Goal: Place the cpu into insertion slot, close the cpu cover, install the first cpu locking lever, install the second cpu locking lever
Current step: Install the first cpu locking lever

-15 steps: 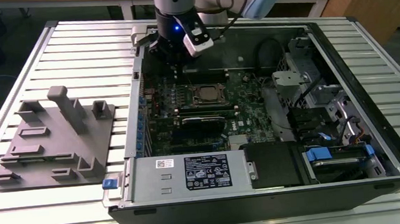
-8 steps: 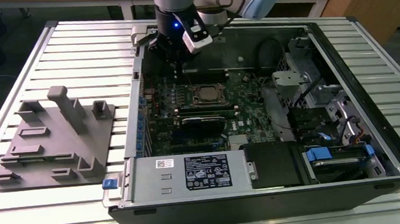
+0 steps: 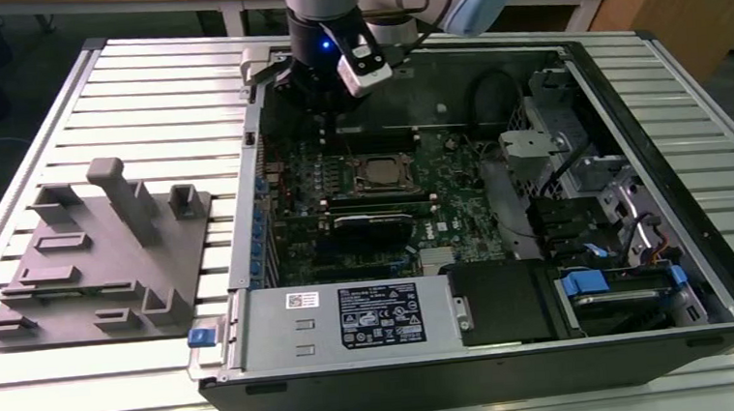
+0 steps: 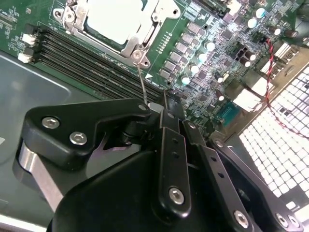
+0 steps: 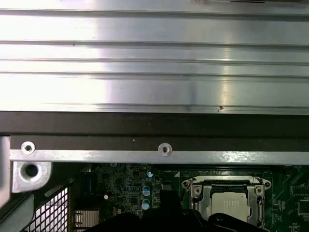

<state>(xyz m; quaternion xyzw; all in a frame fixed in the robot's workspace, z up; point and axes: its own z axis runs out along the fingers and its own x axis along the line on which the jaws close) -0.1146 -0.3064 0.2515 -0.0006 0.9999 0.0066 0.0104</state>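
A slatted metal table [image 3: 139, 95] spans the whole exterior view. An open computer case [image 3: 483, 383] lies on its side across the centre and right of the frame. On the left of the frame, just beside the case, a grey moulded fixture [image 3: 100, 273] with upright posts rests on the slats.

Inside the case, the green motherboard [image 3: 298, 176] takes up the left half. A silver power supply box [image 3: 349, 323] lies along the lower edge.

The robot arm [image 3: 321, 5] comes down from the top centre of the frame. Its gripper [image 3: 329, 111] reaches into the upper left corner of the case, just above the socket in the picture.

In the second wrist view the black gripper [image 4: 161, 104] fills the lower half, and its fingers [image 4: 169, 145] are pressed together at the tips. Long black memory slots [image 4: 87, 67] run diagonally across the upper left, between the gripper and the socket.

The cpu cover [image 4: 129, 46] lies flat and closed around the chip, at the top of that frame. The cpu [image 4: 116, 19], its pale metal top showing through the cover's window, sits in the insertion slot, whose pin field is hidden beneath it. In the exterior view the cpu [image 3: 382, 173] is near the middle of the board.

A thin wire locking lever [image 4: 141, 82] runs from the cover's near corner down to the fingertips. I cannot tell whether it is pinched there or only touched.
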